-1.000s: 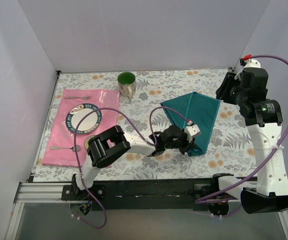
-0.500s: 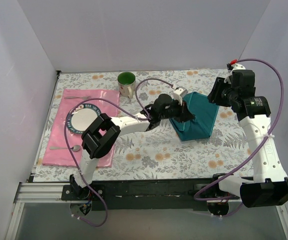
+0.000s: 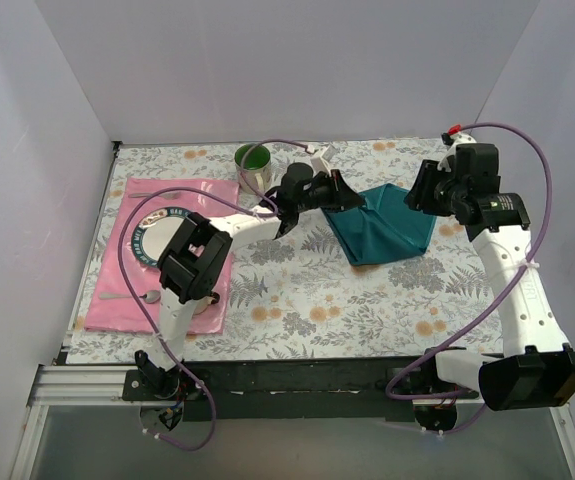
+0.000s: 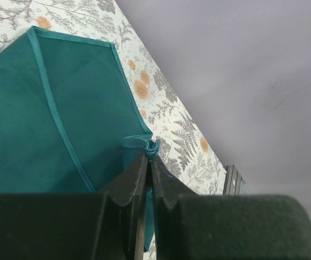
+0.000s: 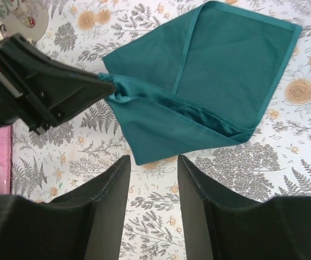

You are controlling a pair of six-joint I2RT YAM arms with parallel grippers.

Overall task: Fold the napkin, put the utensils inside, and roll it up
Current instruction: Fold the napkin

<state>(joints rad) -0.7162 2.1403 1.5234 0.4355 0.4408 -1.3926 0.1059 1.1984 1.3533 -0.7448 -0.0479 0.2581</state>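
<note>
We see the left hand [image 4: 149, 164] shut narrow on a bunched corner of the napkin [image 3: 387, 225], its two dark fingertips pressed together with the teal hem caught between them. That corner is raised off the surface [image 3: 307, 300], while the rest of the napkin lies folded over on the floral cloth toward the far right, its hemmed edges showing as a lighter line across the upper layer. The left arm reaches out from its base across the middle of the surface to get there. The right hand [image 5: 152, 158] hangs above the napkin's near edge with its fingers partly open and nothing between them; it touches no cloth. Well apart on the left lies the pink placemat [image 3: 117, 270] with a round plate [image 3: 162, 240] on it. The utensils rest there too: a spoon [image 3: 132, 296] near its front edge and a second slim piece [image 3: 157, 194] near its far edge. A green mug [image 3: 253, 168] stands just beyond the placemat's far right corner.
</note>
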